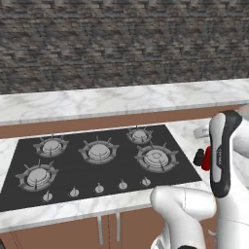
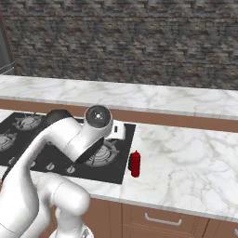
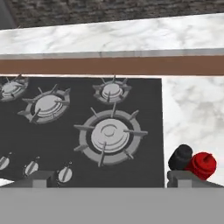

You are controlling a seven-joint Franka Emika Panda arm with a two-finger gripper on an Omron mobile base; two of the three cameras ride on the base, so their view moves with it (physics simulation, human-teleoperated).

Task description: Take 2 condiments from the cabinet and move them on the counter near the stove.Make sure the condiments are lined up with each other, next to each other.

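Hand view shows the black shaker bottle (image 3: pixel 180 157) and the red squeeze bottle (image 3: pixel 202 165) both standing on the white marble counter (image 3: pixel 194 109) just beside the right edge of the stove (image 3: pixel 83 131), touching or nearly touching each other. The tool (image 3: pixel 111 177) hangs above the stove's front edge with its tips spread wide and nothing between them. With both condiments side by side next to the stove, the task looks essentially done; at most the arm has to draw clear.

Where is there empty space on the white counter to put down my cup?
The counter is bare right of the red bottle, out to the frame's edge. The raised ledge under the brick wall is bare too. It is crowded by the stove's right edge, where the red bottle and black shaker stand together.
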